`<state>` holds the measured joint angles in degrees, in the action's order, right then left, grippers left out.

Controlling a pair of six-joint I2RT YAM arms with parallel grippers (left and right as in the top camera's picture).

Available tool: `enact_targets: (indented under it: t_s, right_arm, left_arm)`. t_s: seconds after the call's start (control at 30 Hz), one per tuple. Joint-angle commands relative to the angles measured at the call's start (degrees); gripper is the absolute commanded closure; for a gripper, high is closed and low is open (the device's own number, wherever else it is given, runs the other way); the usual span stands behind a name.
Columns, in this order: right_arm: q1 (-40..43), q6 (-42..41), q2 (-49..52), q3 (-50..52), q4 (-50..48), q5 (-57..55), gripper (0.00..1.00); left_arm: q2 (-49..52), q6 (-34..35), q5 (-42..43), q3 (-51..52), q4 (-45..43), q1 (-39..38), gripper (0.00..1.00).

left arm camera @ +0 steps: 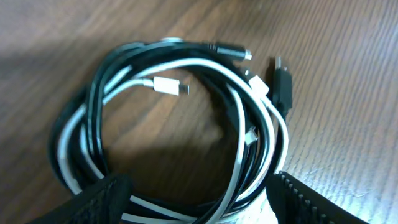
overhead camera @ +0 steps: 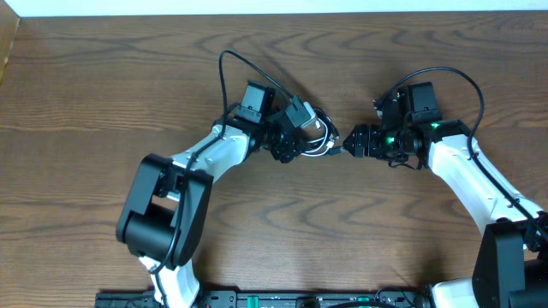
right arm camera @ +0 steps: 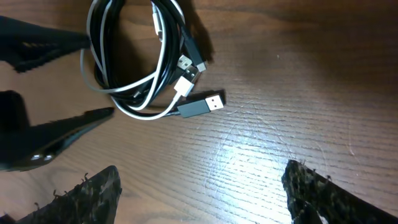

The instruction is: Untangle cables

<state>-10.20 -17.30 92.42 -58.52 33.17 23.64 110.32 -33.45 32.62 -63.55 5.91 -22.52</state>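
The cables (left arm camera: 239, 155) lie as one small coil of thin black and white cords on the wooden table, with a white plug (left arm camera: 166, 84) inside the loop. My left gripper (left arm camera: 202, 208) is open, and its fingers (left arm camera: 106, 199) straddle the near side of the coil. From overhead, the coil (overhead camera: 322, 139) sits at the tip of the left gripper (overhead camera: 313, 133), and the right gripper (overhead camera: 345, 147) is just to its right. In the right wrist view the right gripper (right arm camera: 202, 196) is open over bare wood. The cables (right arm camera: 163, 59) and a black USB plug (right arm camera: 202, 106) lie ahead of it.
The dark wooden table (overhead camera: 86, 103) fills the scene, with its far edge at the top. The left gripper's black fingers (right arm camera: 62, 134) show at the left of the right wrist view, both to the left of the coil. Thick black wires (overhead camera: 224, 77) loop off both arms.
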Motion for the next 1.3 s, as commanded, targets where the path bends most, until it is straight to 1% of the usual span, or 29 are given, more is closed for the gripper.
enact_targets:
  t_s: [0.0, 0.47, 0.5, 0.57, 0.6, 0.63, 0.7, 0.73, 0.77, 0.93, 1.07, 1.2, 1.27]
  right_arm:
    - [0.02, 1.09, -0.17, 0.2, -0.22, 0.76, 0.2]
    - [0.02, 1.09, -0.17, 0.2, -0.2, 0.96, 0.2]
    - [0.02, 1.09, -0.17, 0.2, -0.2, 0.98, 0.2]
    - [0.02, 1.09, -0.17, 0.2, -0.2, 0.96, 0.2]
    - [0.02, 1.09, -0.17, 0.2, -0.2, 0.96, 0.2]
    - [0.02, 1.09, -0.17, 0.2, -0.2, 0.96, 0.2]
    - [0.02, 1.09, -0.17, 0.2, -0.2, 0.96, 0.19]
    - [0.02, 1.09, -0.17, 0.2, -0.2, 0.96, 0.2]
    - [0.02, 1.09, -0.17, 0.17, -0.2, 0.96, 0.19]
    - [0.02, 1.25, -0.17, 0.2, -0.2, 0.94, 0.18]
    - [0.02, 1.73, -0.17, 0.2, -0.17, 0.92, 0.17]
    - [0.02, 1.75, -0.17, 0.2, -0.15, 0.48, 0.18]
    - [0.02, 1.75, -0.17, 0.2, -0.15, 0.07, 0.16]
  left_arm:
    - [0.92, -0.79, -0.13, -0.46, -0.48, 0.04, 0.27]
    - [2.86, -0.79, -0.09, -0.46, -0.68, 0.04, 0.27]
    - [3.04, -0.79, -0.11, -0.46, -0.7, 0.04, 0.29]
    - [3.17, -0.79, -0.11, -0.46, -1.01, 0.04, 0.39]
    - [3.17, -0.79, -0.13, -0.46, -1.2, 0.04, 0.41]
    - [3.17, -0.79, -0.11, -0.46, -1.6, 0.04, 0.45]
    - [3.17, -0.76, -0.11, -0.46, -2.43, 0.04, 0.61]
    - [3.17, -0.76, -0.11, -0.48, -2.62, 0.04, 0.74]
    - [3.15, -0.74, -0.11, -0.5, -2.75, 0.04, 0.92]
    - [2.58, 2.29, -0.09, -0.7, -2.8, 0.04, 0.92]
    - [0.31, 4.33, 0.09, -0.7, -2.71, 0.04, 0.92]
    - [-4.74, 5.22, 2.34, -0.7, -2.05, 0.04, 0.92]
    - [-7.82, 7.43, 2.51, -0.7, -1.77, 0.04, 0.92]
